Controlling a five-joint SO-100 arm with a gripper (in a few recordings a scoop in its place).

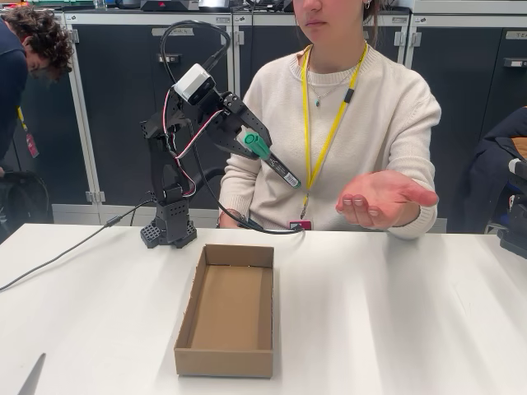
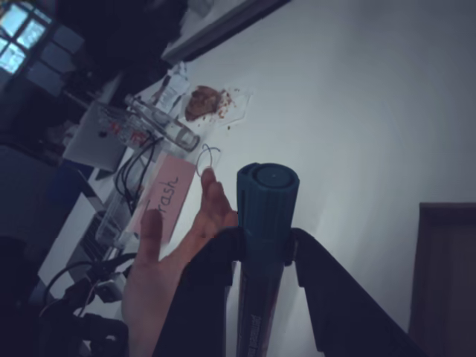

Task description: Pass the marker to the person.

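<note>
Clamped between the two fingers of the claw (image 1: 252, 145) is the marker (image 1: 270, 160), so the jaws are closed down to the width of its barrel; this grip is seen in the fixed view, where the black arm (image 1: 177, 156) is raised above the table and the marker is held in the air, slanting down toward the right of the picture, green cap uppermost next to the claw and dark barrel pointing to the person's open hand (image 1: 385, 200). That hand is held out palm up, above the table and apart from the marker tip. In the wrist view the claw (image 2: 262, 249) is seen closed on either side of the marker (image 2: 264, 223), cap end toward the camera, and the hand (image 2: 175, 256) is seen just left of it

By size, the white table (image 1: 395, 313) is met first, then the person (image 1: 346, 115) seated behind it in a cream sweater with a yellow lanyard (image 1: 329, 123). An open cardboard box (image 1: 228, 309) is set on the table in front of the arm's base. A black cable (image 1: 66, 251) is run leftward from the base across the table. A grey pointed object (image 1: 33, 377) is seen at the lower left edge. In the wrist view a pink paper (image 2: 169, 195) marked "trash" is seen on the table
</note>
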